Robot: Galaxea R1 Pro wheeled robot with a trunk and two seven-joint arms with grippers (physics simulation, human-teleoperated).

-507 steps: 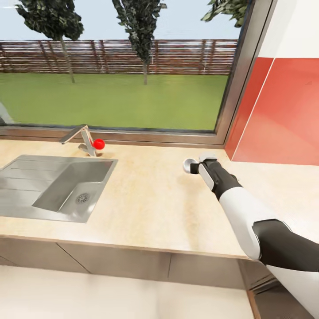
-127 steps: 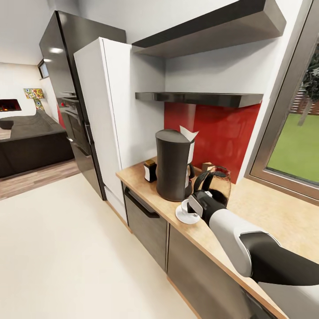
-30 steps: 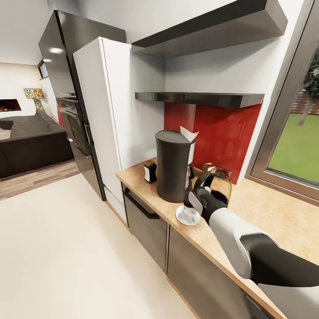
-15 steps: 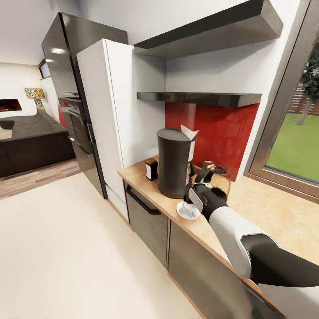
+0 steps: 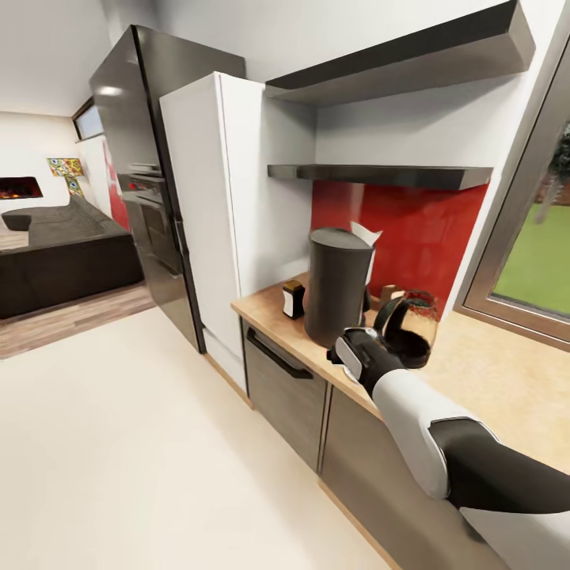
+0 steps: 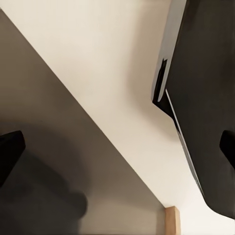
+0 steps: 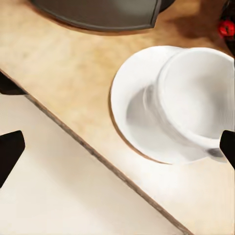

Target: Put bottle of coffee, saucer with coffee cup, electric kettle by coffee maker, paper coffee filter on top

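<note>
Your kitchen countertop carries the station around the coffee maker: paper filter on top, kettle beside it, coffee bottle at its other side. The cup sits on the saucer just beside it, so your right gripper hangs above, jaws wide and empty. Your left gripper's jaws are wide open and empty.
</note>
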